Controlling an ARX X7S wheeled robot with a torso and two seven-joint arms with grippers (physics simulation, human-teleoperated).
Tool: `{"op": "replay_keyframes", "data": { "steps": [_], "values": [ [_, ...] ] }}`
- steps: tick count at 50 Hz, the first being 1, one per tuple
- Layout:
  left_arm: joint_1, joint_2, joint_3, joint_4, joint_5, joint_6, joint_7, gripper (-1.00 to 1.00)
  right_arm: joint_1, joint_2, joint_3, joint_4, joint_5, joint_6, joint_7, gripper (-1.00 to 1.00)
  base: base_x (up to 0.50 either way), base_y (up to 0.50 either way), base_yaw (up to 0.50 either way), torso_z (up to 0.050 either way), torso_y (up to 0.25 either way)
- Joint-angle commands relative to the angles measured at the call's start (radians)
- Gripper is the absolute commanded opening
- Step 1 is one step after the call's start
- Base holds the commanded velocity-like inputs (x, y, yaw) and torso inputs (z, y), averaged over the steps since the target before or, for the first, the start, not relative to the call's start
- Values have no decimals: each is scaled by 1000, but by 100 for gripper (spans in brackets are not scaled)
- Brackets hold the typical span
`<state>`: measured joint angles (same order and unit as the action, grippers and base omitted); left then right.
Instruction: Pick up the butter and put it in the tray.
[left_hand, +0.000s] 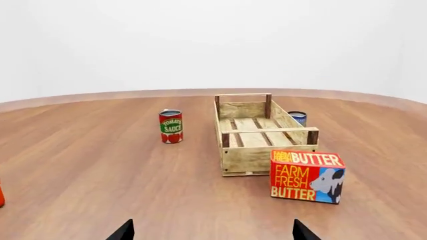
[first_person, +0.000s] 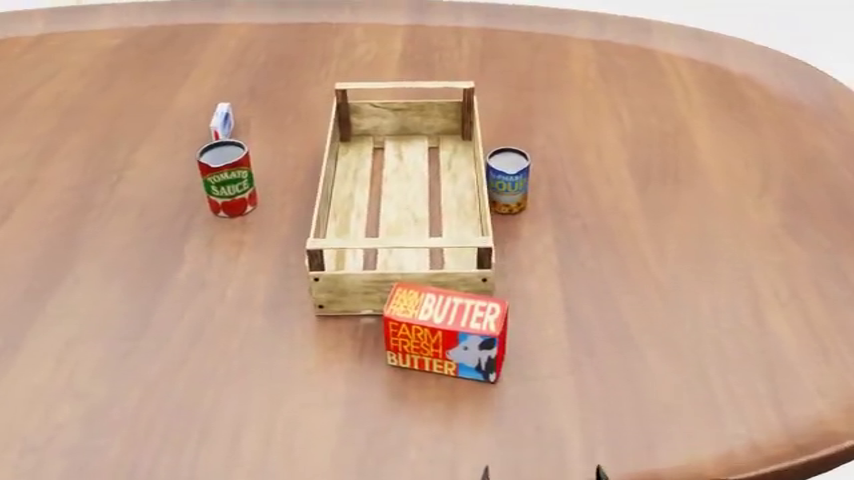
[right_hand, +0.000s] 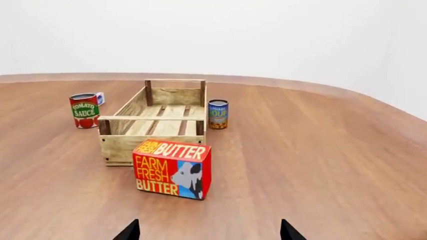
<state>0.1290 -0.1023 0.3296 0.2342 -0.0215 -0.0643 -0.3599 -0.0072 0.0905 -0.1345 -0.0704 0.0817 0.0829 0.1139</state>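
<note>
The butter (first_person: 445, 332) is a red-orange carton standing on the wooden table just in front of the tray's near end. The tray (first_person: 350, 290) is a long pale-wood crate, with nothing in it. The butter also shows in the left wrist view (left_hand: 305, 175) and the right wrist view (right_hand: 171, 169). My left gripper (left_hand: 213, 232) is open and empty, well short of the butter. My right gripper (right_hand: 210, 231) is open and empty, also short of the butter; its tips show at the head view's bottom edge (first_person: 543, 473). The left gripper is out of the head view.
A tomato sauce can (first_person: 228, 179) stands left of the tray, with a small white-blue carton (first_person: 222, 121) behind it. A blue soup can (first_person: 507, 180) stands right of the tray. The round table's edge (first_person: 801, 455) curves close at the near right.
</note>
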Motion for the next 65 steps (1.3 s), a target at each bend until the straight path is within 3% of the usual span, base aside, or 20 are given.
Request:
{"op": "replay_keyframes", "data": {
  "steps": [1, 46, 65],
  "values": [
    [-12, -13, 11, 25, -6, -26, -21, 100, 13, 17, -24, -28, -3, 45, 21, 100, 500, 0, 0, 0, 0],
    [-39, -42, 51, 32, -17, -47, -77, 100, 16, 58, -64, -59, 27, 63, 60, 100, 500, 0, 0, 0, 0],
    [-43, -55, 60, 46, -33, -55, -89, 100, 33, 62, -58, -83, 86, 147, 72, 100, 2, 0, 0, 0, 1]
  ]
}}
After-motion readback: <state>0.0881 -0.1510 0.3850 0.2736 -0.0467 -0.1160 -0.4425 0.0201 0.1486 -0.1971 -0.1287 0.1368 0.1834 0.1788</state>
